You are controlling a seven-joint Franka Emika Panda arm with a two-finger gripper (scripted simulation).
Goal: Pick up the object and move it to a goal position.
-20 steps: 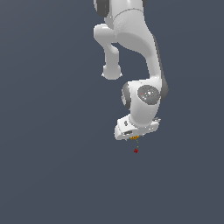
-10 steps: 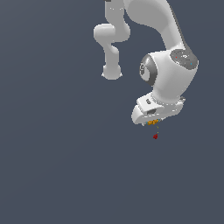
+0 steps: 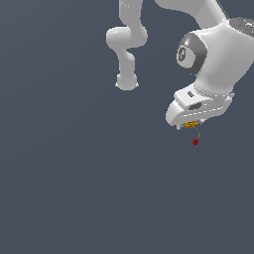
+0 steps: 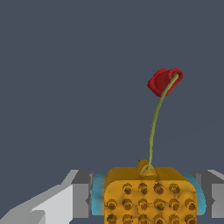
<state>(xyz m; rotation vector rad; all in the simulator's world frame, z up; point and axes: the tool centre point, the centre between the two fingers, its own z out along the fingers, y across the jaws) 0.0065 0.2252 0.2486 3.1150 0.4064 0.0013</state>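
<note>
The white arm reaches in from the top of the exterior view, its large wrist housing on the exterior view's right. Below that housing sits the end effector, and a small patch of orange shows just under its white body: the object, held up off anything beneath it.

In the wrist view the object is an orange block covered with rows of round bumps, with teal edging showing at both of its sides. 1 grey finger presses against 1 side and the other finger against the opposite side, so the end effector is pinching the object between its 2 fingers.

A thin yellow-green stem rises from the middle of the block's far edge and curves to a small red piece at its tip. In the exterior view the same red piece hangs just below the end effector. Behind everything lies a plain dark grey-blue background; whether it is a surface cannot be told.
</note>
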